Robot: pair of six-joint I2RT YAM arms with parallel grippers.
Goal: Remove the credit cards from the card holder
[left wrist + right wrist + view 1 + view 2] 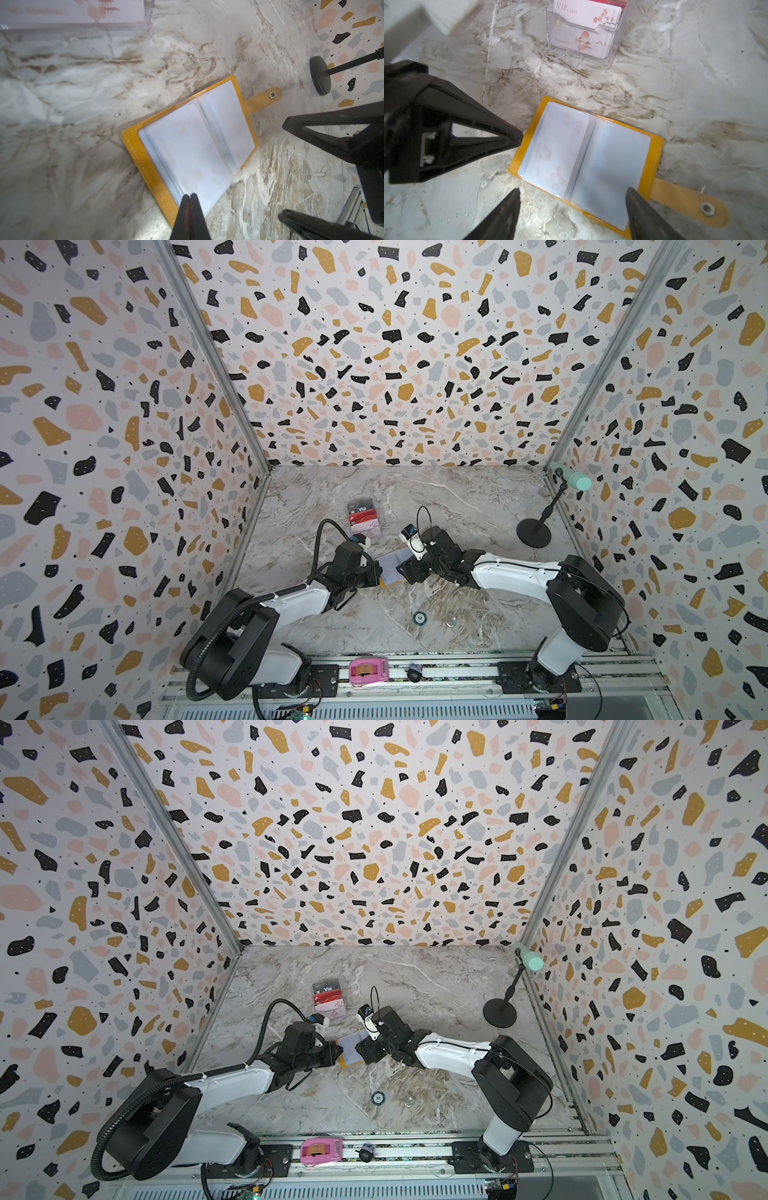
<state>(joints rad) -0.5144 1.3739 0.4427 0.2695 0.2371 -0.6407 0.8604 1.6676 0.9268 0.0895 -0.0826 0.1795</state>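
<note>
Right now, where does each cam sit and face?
Top views: high over the near edge, facing down and back; left arm, right arm show.
Left wrist: on left arm, faces down past shut left gripper onto open card holder.
Right wrist: on right arm, faces down between open right gripper onto the card holder.
Shared: both wrist views see the card holder and the opposite gripper.

Stitched leathery card holder (656, 145), clear glossy sleeves (608, 166), polished marble table (695, 83).

Card holder (586, 166) was mustard-yellow with white stitching; sleeves (612, 162) milky-clear; tabletop (457, 506) grey-brown marbled; walls (374, 344) terrazzo-speckled ochre, pink, grey, black.
</note>
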